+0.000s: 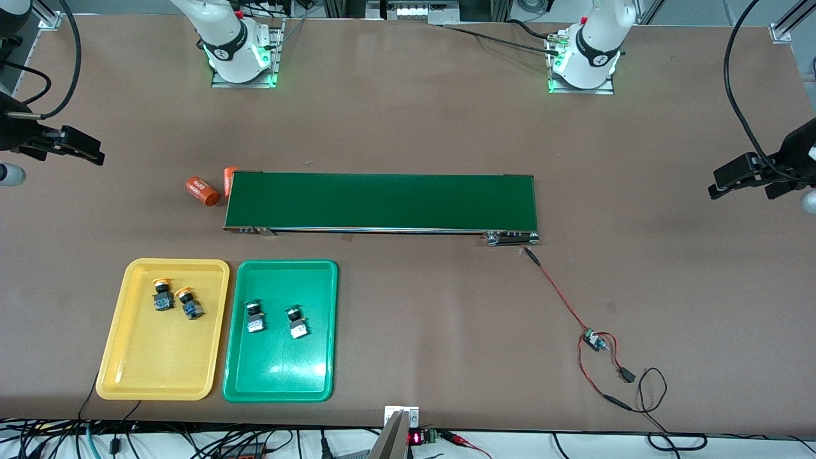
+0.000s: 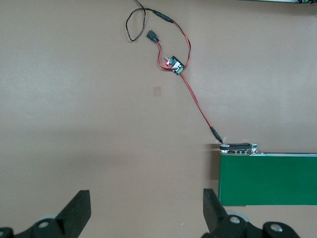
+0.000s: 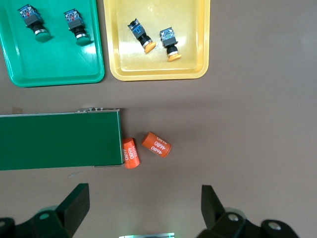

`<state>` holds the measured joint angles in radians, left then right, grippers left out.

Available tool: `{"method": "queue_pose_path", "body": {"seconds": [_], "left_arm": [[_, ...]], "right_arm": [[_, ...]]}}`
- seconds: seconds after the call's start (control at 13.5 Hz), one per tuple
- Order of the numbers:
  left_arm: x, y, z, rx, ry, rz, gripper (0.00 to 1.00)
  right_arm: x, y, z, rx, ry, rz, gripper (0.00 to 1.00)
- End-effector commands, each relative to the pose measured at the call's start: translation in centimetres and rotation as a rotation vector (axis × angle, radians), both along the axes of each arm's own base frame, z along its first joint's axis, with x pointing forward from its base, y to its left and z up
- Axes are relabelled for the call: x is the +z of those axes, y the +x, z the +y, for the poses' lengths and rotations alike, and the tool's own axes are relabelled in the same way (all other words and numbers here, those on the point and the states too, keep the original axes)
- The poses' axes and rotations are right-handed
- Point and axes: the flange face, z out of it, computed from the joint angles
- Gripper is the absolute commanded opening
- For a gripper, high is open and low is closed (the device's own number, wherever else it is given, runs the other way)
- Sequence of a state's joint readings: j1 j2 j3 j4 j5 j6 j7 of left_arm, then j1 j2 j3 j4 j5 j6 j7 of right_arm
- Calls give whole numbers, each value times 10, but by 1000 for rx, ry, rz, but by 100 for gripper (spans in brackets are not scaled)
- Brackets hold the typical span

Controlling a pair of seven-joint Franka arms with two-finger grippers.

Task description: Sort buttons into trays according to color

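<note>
White print reading "4680" is seen on each of the two orange cylinders (image 3: 156,144) beside the conveyor belt (image 3: 59,141). No other text can be read.

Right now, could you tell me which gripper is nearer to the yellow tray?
Right. The right gripper hangs open at its end of the table, the end where the yellow tray lies. The left gripper waits open at the left arm's end, past the conveyor belt.

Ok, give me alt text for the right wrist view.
Two orange-capped buttons lie in the yellow tray and two green-capped buttons in the green tray beside it. Two orange cylinders lie at the conveyor belt end; the right tool hangs open.
</note>
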<state>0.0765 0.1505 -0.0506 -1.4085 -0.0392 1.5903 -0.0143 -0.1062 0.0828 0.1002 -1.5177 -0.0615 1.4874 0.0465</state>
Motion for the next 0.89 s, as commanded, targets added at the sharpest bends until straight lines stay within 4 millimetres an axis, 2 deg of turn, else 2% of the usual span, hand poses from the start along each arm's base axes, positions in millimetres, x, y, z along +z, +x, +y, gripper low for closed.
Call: {"method": "queue_pose_path", "body": {"seconds": [0.0, 0.15, 0.59, 0.82], "left_arm": [[6, -7, 1, -6, 13, 11, 100], [6, -9, 1, -6, 15, 19, 100], [5, -13, 2, -1, 12, 50, 100], [8, -17, 1, -3, 13, 59, 100]], "right_arm": [[-16, -7, -5, 6, 23, 35, 100], [-21, -5, -13, -10, 26, 47, 100], [-15, -1, 7, 20, 42, 31, 100], [-13, -12, 5, 45, 48, 60, 100]]}}
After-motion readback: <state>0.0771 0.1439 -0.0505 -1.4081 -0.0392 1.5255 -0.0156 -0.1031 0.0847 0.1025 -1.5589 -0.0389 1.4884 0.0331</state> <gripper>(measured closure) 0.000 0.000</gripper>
